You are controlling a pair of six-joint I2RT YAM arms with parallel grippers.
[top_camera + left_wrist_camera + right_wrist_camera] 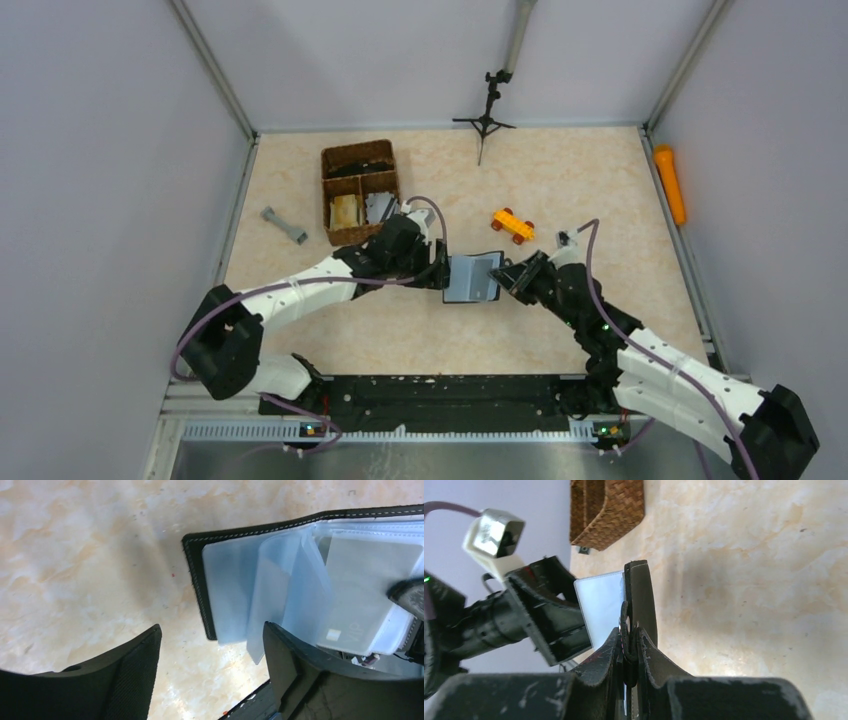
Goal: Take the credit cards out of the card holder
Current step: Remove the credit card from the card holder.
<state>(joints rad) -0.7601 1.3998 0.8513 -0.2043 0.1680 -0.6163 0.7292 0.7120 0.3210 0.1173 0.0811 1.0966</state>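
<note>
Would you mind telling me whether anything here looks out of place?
An orange tube lies beyond the right edge of the table, beside the wall. The card holder, open with its sleeves fanned, suits the task.

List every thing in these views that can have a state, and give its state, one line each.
card holder: open, clear sleeves fanned out.
card: inside a clear sleeve, not out.
left gripper: open, at the sleeves.
right gripper: shut on the card holder's cover.
wicker basket: upright, items in its compartments.
</note>
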